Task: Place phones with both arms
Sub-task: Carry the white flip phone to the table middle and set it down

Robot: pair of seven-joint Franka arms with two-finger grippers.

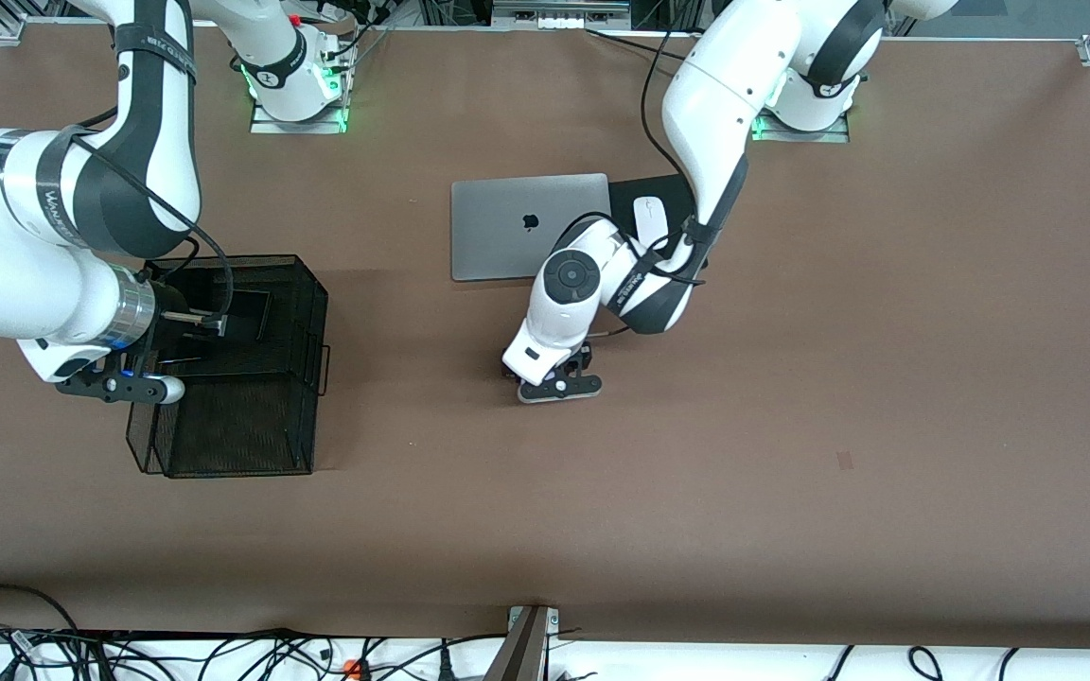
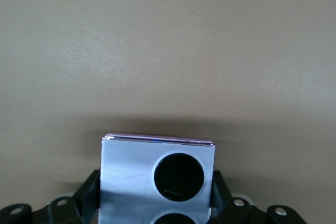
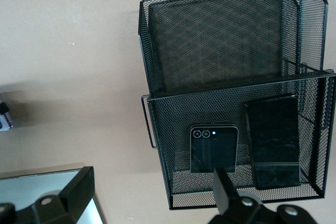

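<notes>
The black mesh basket (image 1: 304, 312) is the item on the tabletop (image 1: 791, 426) closest to the front camera. It sits at about 9 o'clock from the tabletop centre, toward my right arm's end. It has two compartments. The compartment farther from the front camera holds the small black flip phone (image 3: 212, 148) and the long black slab phone (image 3: 273, 142), side by side and not touching.

My right end effector (image 3: 152, 177) hangs over the basket with its fingers spread wide and nothing between them.

My left end effector (image 1: 559, 378) is low over the middle of the tabletop. Its fingers (image 2: 89, 190) are narrowed onto the two side edges of the lilac-white flip phone (image 2: 131, 174), whose face with the black circles shows in the left wrist view. Whether the phone touches the tabletop cannot be determined.

The closed grey laptop (image 1: 507, 227) lies at 12 o'clock from the left end effector. The white mouse (image 1: 649, 219) rests on a black pad (image 1: 644, 187) just beside the laptop, at its 3 o'clock.
</notes>
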